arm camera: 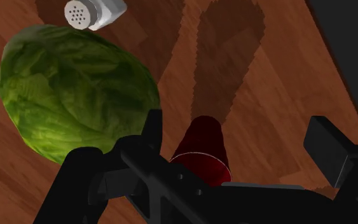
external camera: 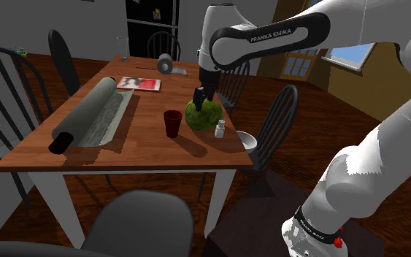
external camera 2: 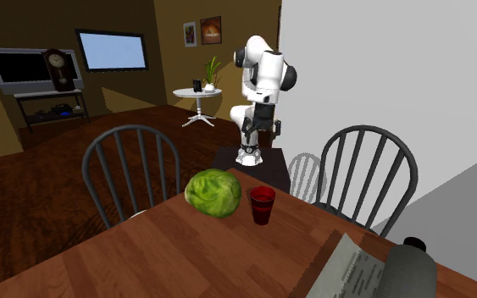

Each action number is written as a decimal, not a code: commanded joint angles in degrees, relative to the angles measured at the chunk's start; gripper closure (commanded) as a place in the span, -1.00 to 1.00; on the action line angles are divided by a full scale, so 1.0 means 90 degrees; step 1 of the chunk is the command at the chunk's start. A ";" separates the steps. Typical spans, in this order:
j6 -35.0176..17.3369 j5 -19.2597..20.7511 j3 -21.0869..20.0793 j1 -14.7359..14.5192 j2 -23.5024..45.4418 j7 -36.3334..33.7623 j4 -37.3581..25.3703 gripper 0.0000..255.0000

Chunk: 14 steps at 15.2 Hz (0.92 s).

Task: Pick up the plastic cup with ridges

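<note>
The white arm reaches over the table (external camera: 152, 153), its hand (external camera: 200, 95) pointing down just above the green lettuce head (external camera: 205, 115), fingers spread apart and holding nothing. The dark red cup (external camera: 172, 123) stands upright just beside the lettuce, on the shoulder view's left. A white bowl (external camera: 248, 139) sits on the chair beside the table.

Wooden table (external camera: 145, 150) is carrying: dark red cup (external camera: 172, 123) standing upright, green lettuce head (external camera: 205, 117) sitting just beside it, white shaker (external camera: 220, 130) standing next to the lettuce. White bowl (external camera: 248, 139) is sitting on the chair beside the table. Grey mat roll (external camera: 94, 117) is lying along the shoulder view's left edge, magazine (external camera: 139, 84) and grey tape roll (external camera: 166, 64) are lying further back.
</note>
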<state>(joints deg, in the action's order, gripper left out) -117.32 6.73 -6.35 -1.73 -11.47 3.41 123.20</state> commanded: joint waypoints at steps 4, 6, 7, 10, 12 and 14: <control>-0.0333 0.0313 -0.0120 -0.0049 0.1209 -0.0044 -0.0791 -1.00; -0.0424 0.0455 -0.0152 -0.0083 0.1704 -0.0065 -0.1158 -1.00; -0.0458 0.0528 -0.0164 -0.0105 0.1953 -0.0074 -0.1353 -1.00; -0.0514 0.0743 -0.0182 -0.0190 0.2707 -0.0091 -0.1991 -1.00; -0.0513 0.0881 -0.0185 -0.0259 0.3218 -0.0089 -0.2462 -1.00; -0.0491 0.0984 -0.0179 -0.0324 0.3635 -0.0077 -0.2871 -1.00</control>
<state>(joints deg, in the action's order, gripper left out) -121.61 15.04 -7.96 -4.28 19.36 2.86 98.98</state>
